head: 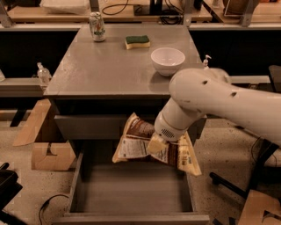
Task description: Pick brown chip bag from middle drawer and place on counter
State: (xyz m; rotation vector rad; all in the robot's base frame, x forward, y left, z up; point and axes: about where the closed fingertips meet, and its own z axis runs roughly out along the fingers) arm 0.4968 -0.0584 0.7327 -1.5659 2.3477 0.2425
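The brown chip bag (139, 144) hangs in the air above the open middle drawer (131, 193), in front of the cabinet's upper drawer front. It is tilted, with its white label panel facing me. My gripper (156, 143) is shut on the bag near its middle, at the end of the white arm that comes in from the right. The bag is clear of the drawer floor, which lies bare. The gray counter (109, 66) is above and behind the bag.
On the counter stand a white bowl (167, 60), a green-and-yellow sponge (137, 41) and a can (97, 26). Cardboard boxes (48, 149) lie on the floor to the left. A wooden table with cables (131, 9) is behind.
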